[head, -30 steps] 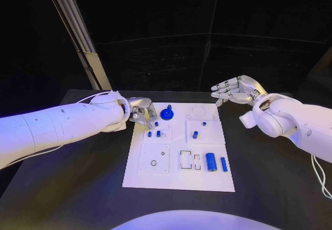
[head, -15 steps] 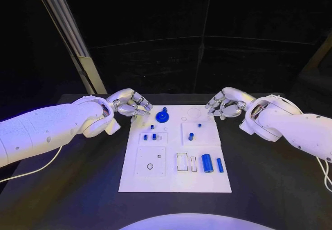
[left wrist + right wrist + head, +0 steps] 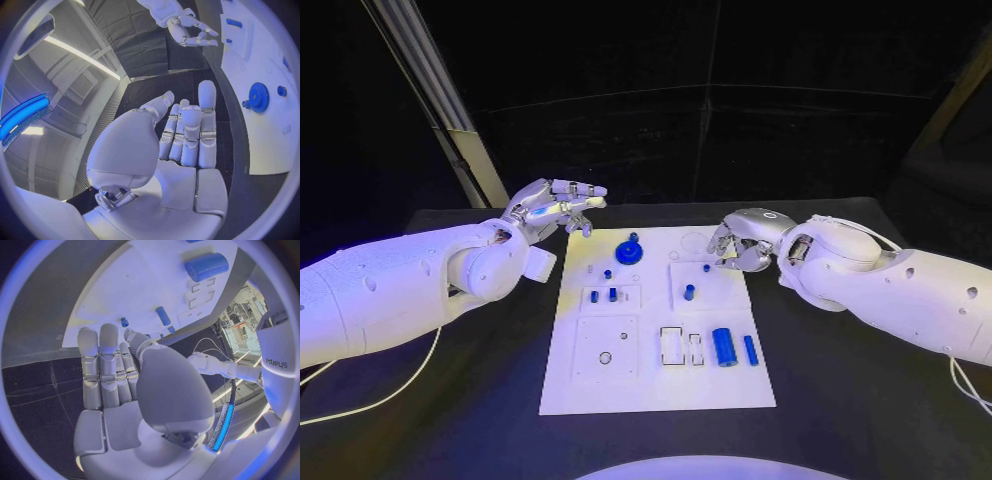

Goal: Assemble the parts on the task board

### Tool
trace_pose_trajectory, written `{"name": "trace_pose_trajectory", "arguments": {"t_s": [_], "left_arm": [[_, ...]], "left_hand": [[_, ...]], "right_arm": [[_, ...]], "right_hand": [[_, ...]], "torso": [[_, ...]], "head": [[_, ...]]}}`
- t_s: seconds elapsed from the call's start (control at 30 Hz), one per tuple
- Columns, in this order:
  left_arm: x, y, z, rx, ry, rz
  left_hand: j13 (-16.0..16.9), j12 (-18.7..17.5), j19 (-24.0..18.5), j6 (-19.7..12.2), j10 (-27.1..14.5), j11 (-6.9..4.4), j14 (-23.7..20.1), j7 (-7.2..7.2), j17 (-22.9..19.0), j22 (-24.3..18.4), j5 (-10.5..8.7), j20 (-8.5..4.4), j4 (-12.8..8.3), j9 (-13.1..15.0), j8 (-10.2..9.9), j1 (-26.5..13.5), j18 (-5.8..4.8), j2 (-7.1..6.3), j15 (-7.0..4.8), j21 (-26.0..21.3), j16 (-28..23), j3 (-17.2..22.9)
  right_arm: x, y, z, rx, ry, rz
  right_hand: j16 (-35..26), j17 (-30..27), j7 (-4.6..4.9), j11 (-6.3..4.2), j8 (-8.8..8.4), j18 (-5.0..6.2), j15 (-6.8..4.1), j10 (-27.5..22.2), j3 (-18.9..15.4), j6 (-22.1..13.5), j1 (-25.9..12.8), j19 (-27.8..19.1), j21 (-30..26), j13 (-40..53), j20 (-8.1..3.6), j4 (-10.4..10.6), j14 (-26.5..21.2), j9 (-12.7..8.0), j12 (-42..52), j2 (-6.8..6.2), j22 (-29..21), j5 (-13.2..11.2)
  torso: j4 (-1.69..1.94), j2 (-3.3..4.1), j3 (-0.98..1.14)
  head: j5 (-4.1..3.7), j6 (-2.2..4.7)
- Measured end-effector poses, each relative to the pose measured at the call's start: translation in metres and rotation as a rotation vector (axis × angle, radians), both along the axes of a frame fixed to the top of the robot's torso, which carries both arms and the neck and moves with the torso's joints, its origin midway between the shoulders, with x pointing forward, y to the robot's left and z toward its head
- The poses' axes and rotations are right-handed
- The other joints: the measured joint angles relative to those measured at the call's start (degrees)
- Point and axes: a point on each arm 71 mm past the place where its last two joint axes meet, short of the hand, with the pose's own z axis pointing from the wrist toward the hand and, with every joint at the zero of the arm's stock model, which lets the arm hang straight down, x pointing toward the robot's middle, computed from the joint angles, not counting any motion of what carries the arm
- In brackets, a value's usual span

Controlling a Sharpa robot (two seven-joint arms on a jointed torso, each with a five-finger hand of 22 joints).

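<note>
While nothing has yet been lifted, the task board (image 3: pixel 658 385) lies flat between the two arms, a white plate with shallow recesses and small blue parts scattered over it. A blue gear (image 3: pixel 629 252) sits at its far end, just beside and below the left hand (image 3: pixel 557 212); short blue pegs (image 3: pixel 602 295) stand a little nearer the robot from there. A fat blue cylinder (image 3: pixel 726 346) and a thin blue rod (image 3: pixel 750 349) lie side by side, well back from the right hand (image 3: pixel 737 246) towards the robot's body. That right hand hovers over the board's far corner, fingers curled loosely inward and holding nothing that I can make out. The left hand hangs off the board's edge, fingers together and partly bent, also empty; its wrist camera shows them held together and not all straight, the gear beyond them. To my eye the step is choosing a first part. The small blue peg beside the right hand's fingertips looks the handiest: the right hand should close on it, keeping clear of the other pegs.
</note>
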Motion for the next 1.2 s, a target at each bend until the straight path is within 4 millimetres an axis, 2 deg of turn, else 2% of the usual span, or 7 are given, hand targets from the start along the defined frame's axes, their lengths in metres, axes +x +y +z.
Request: {"name": "trace_pose_trajectory", "arguments": {"t_s": [0.07, 0.1, 0.63, 0.87, 0.93, 1.07, 1.2], "left_arm": [[-0.001, -0.001, 0.0, -0.027, 0.01, 0.007], [-0.001, -0.001, 0.0, -0.038, 0.014, 0.01], [-0.006, -0.003, 0.0, -0.112, 0.041, 0.024], [-0.007, -0.004, 0.0, -0.119, 0.045, 0.023], [-0.007, -0.005, 0.0, -0.12, 0.046, 0.023], [-0.007, -0.005, 0.0, -0.122, 0.047, 0.023], [-0.007, -0.004, 0.0, -0.122, 0.047, 0.024]], "left_hand": [[0.0, 0.0, 0.0, 0.0, 0.0, 0.0, 0.0, 0.0, -0.2, 0.0, 0.0, 0.0, 0.0, 0.0, 0.0, 0.0, 0.0, 0.0, 0.0, 0.0, -0.2, 0.0], [0.0, 0.0, 0.0, 0.0, 0.0, 0.0, 0.0, 0.0, -0.2, 0.0, 0.0, 0.0, 0.0, 0.0, 0.0, 0.0, 0.0, 0.0, 0.0, 0.0, -0.2, 0.0], [-0.1, 0.0, 0.0, 0.0, 0.0, 0.01, -0.4, 0.0, -0.8, -0.2, 0.0, 0.0, 0.2, 0.0, 0.0, -0.2, -0.01, 0.21, 0.0, -0.3, -0.4, -0.2], [-0.2, 0.0, 0.0, 0.0, 0.0, 0.0, -0.4, 0.0, -0.9, -0.3, 0.0, 0.0, 0.1, 0.0, 0.0, -0.2, -0.01, 0.21, 0.0, -0.5, -0.4, -0.2], [-0.2, 0.0, 0.0, 0.0, 0.0, 0.01, -0.4, 0.0, -0.9, -0.3, 0.0, 0.0, 0.1, 0.0, 0.0, -0.2, -0.01, 0.2, 0.0, -0.5, -0.4, -0.2], [-0.2, 0.0, 0.0, 0.0, 0.0, 0.01, -0.4, 0.0, -0.9, -0.3, 0.0, 0.0, 0.1, 0.0, 0.0, -0.2, -0.01, 0.2, 0.0, -0.5, -0.4, -0.2], [-0.2, 0.0, 0.0, 0.0, 0.0, 0.01, -0.4, 0.0, -0.9, -0.3, 0.0, 0.0, 0.1, 0.0, 0.0, -0.2, -0.02, 0.2, 0.0, -0.5, -0.4, -0.2]], "right_arm": [[-0.001, 0.004, -0.001, -0.01, -0.005, 0.007], [-0.001, 0.005, -0.002, -0.014, -0.006, 0.01], [0.002, 0.015, -0.019, -0.075, 0.018, 0.024], [0.004, 0.019, -0.023, -0.09, 0.028, 0.028], [0.005, 0.02, -0.023, -0.092, 0.028, 0.03], [0.005, 0.022, -0.024, -0.096, 0.028, 0.033], [0.006, 0.023, -0.024, -0.1, 0.028, 0.035]], "right_hand": [[1.6, 1.2, 0.0, 0.0, 0.0, -0.16, 0.0, 0.0, 0.7, 0.0, 0.0, 0.0, 1.3, 0.0, 0.0, 0.0, 0.0, 0.0, 0.0, -0.02, 1.5, -0.2], [2.4, 1.8, 0.0, 0.0, 0.0, -0.93, 0.0, 0.0, 1.1, 0.0, -0.2, 0.0, 1.9, 0.0, 0.0, -0.1, 0.0, 0.0, 0.0, -0.24, 2.2, -0.2], [8.0, 6.2, 0.04, 0.21, 0.0, -0.93, 0.0, -0.2, 3.0, -0.4, -0.5, 0.6, 6.0, 0.0, 0.18, -0.4, 0.0, 0.0, -0.4, -0.46, 7.2, -0.2], [10.2, 7.6, 0.04, 0.21, 0.0, -0.96, 0.0, -0.2, 4.5, -0.4, -0.5, 0.8, 7.7, 0.0, 0.36, -0.7, 0.0, 0.1, -0.4, -0.46, 9.1, -0.6], [11.2, 8.4, 0.04, 0.21, 0.0, -1.83, 0.0, -0.2, 5.0, -0.4, -0.5, 1.2, 8.5, 0.0, 0.32, -0.8, 0.0, 0.1, -0.4, -0.46, 10.1, -0.8], [12.7, 9.5, -0.24, 0.2, 0.0, -1.83, 0.0, -0.2, 6.3, 0.0, -0.5, 1.4, 9.7, 0.1, 0.19, -1.1, 0.0, 0.1, -0.3, -0.46, 11.6, -2.0], [14.4, 10.8, -0.29, -0.29, 0.0, -1.83, 0.0, 0.4, 7.1, 0.6, -0.5, 2.0, 11.0, 0.1, 0.08, -1.5, 0.0, 0.2, -0.3, -0.45, 13.4, -2.5]], "torso": [[0.01, 0.02, 0.01], [0.02, 0.02, 0.01], [0.05, 0.13, -0.05], [0.04, 0.1, -0.07], [0.04, 0.08, -0.07], [0.03, 0.03, -0.07], [0.02, 0.02, -0.07]], "head": [[0.04, 0.0], [0.04, 0.0], [-0.28, -0.48], [0.26, -0.64], [0.35, -0.73], [0.48, -0.89], [0.55, -0.96]]}}
